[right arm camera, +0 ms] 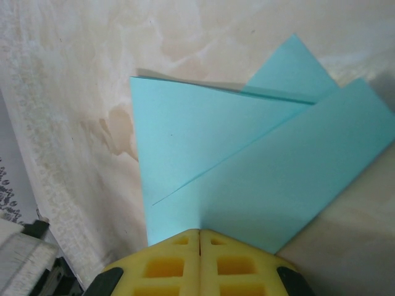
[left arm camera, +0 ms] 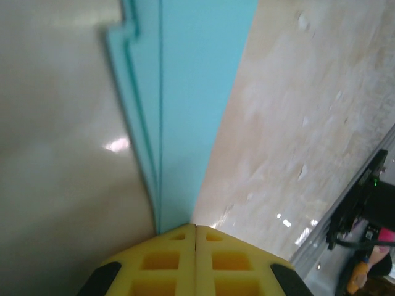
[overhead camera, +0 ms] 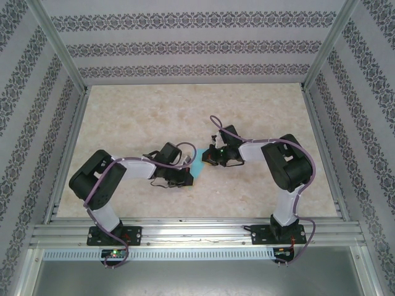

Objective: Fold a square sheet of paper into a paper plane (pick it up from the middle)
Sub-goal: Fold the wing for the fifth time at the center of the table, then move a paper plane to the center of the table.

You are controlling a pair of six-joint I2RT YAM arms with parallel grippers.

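Left gripper (left arm camera: pixel 195 229) is fully closed, its tips pressing on one end of the paper plane (left arm camera: pixel 185 92) — layered folds are seen running away from the pads. Right gripper (right arm camera: pixel 199 234) is shut, its tips pressing down on top of the paper, triangular flaps fanned out beyond. The paper lies between both arms, mid-table (overhead camera: pixel 142 117).

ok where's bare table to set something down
the far half of the table, up to the back wall, is bare; so is the near middle strip by the front rail. crowded mid-table: left gripper and right gripper both shut, pressing on the folded paper.
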